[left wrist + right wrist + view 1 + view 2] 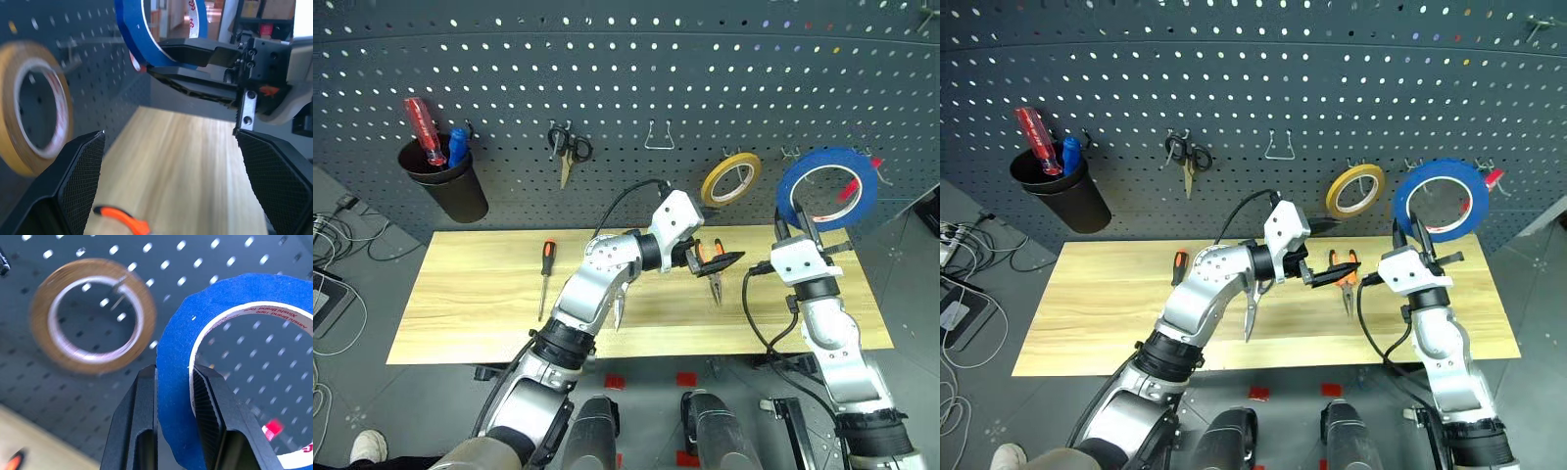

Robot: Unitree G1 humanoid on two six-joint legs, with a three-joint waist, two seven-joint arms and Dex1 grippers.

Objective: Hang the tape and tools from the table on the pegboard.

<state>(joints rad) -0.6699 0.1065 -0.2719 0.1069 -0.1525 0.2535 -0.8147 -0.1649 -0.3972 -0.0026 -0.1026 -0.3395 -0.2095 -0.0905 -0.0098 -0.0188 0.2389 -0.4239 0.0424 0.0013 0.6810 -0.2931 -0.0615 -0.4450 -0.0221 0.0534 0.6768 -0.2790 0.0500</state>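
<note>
My right gripper (796, 220) is shut on the lower rim of the blue tape (827, 186) and holds it upright in front of the pegboard (607, 78), at the right. In the right wrist view its two fingers pinch the tape's band (171, 382). My left gripper (720, 262) hangs open and empty above the table (470, 304), pointing right, just over the orange-and-black pliers (715, 284). The orange-and-black screwdriver (546, 274) lies on the table's left half. Steel scissor blades (619, 313) stick out from under my left forearm; their handles are hidden.
On the pegboard hang a yellow tape roll (731, 179), small black-handled scissors (568, 147) and an empty wire hook (658, 137). A red roll (850, 188) shows behind the blue tape. A black cup (450, 181) with a red-handled screwdriver hangs at the left.
</note>
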